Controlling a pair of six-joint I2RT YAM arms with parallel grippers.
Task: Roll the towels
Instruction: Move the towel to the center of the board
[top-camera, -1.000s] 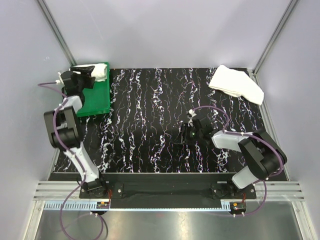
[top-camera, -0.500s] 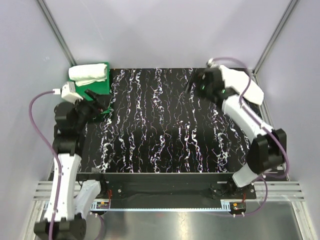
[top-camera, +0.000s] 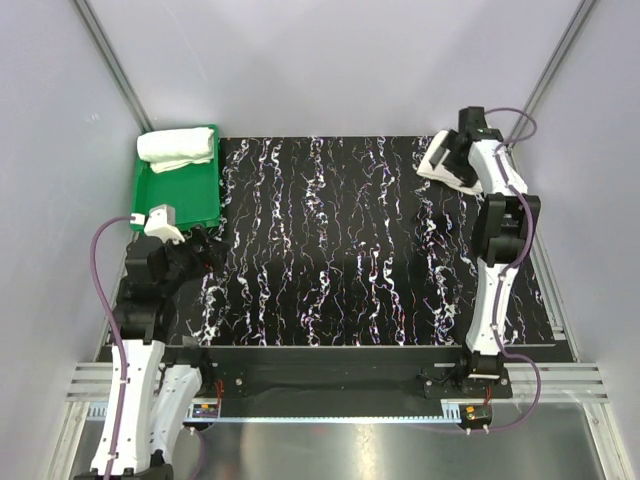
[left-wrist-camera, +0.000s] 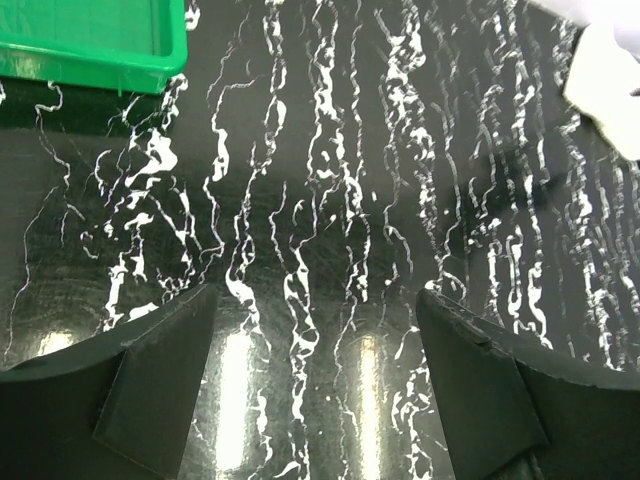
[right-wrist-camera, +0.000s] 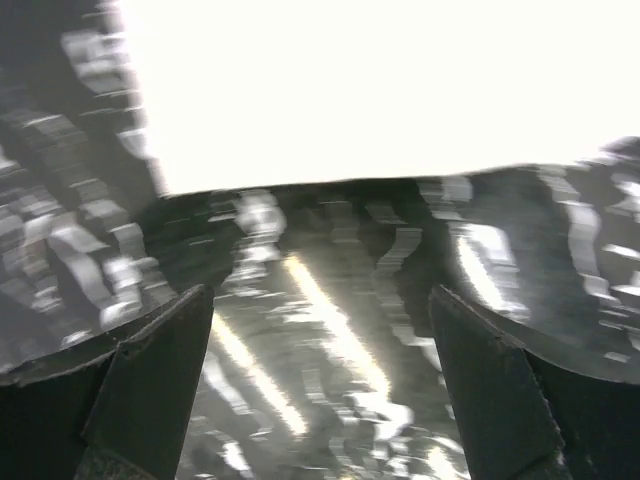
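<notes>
Inside the green tray (top-camera: 185, 195) a rolled towel (top-camera: 178, 148) lies crosswise, long axis left-right; left fingers (left-wrist-camera: 150, 385) and right fingers (right-wrist-camera: 150, 385) apart.

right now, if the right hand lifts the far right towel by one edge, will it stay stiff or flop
Probably floppy: the towel lies limp with rounded, sagging edges. Likely light too, since it looks like thin cloth. Pushed, it would probably bunch up on the table rather than slide whole.

Overhead looks down on table (top-camera: 330, 250), left wrist close, shares tray (left-wrist-camera: 90, 40) corner (right blurred)
</notes>
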